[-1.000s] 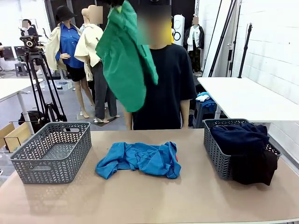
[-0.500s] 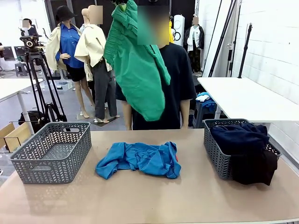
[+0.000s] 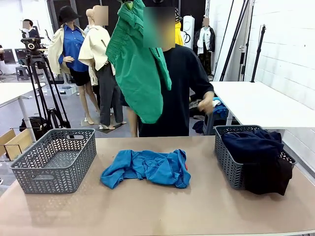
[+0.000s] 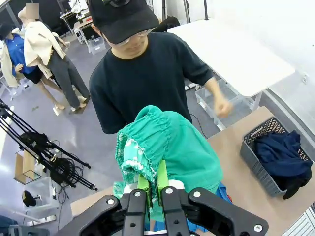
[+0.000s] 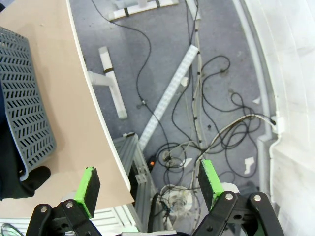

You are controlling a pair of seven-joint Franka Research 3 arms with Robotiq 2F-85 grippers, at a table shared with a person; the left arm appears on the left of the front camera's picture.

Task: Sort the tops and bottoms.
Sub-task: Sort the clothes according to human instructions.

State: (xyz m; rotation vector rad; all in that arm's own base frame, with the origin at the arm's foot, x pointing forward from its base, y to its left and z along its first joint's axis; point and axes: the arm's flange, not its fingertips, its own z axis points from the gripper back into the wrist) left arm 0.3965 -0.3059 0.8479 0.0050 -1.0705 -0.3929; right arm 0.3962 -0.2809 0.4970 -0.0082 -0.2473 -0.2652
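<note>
Green shorts (image 3: pixel 140 64) hang high over the table's far side, in front of the person. In the left wrist view my left gripper (image 4: pixel 152 187) is shut on the gathered waistband of the green shorts (image 4: pixel 172 147). A crumpled blue garment (image 3: pixel 147 167) lies in the middle of the table. The grey basket on the right (image 3: pixel 224 157) holds dark navy trousers (image 3: pixel 251 145), and a black garment (image 3: pixel 268 177) hangs over its front rim. My right gripper (image 5: pixel 147 184) is open with nothing between its fingers, out past the table edge over the floor.
An empty grey basket (image 3: pixel 54 169) stands at the table's left. The person at the far side holds one hand (image 3: pixel 205 104) up near the right basket. Cables lie on the floor (image 5: pixel 197 98) below my right gripper. A tripod (image 3: pixel 42 83) stands at the back left.
The hanging green shorts have swung right and then back left. The person's hand has come up at the right side. My right gripper has stayed open.
</note>
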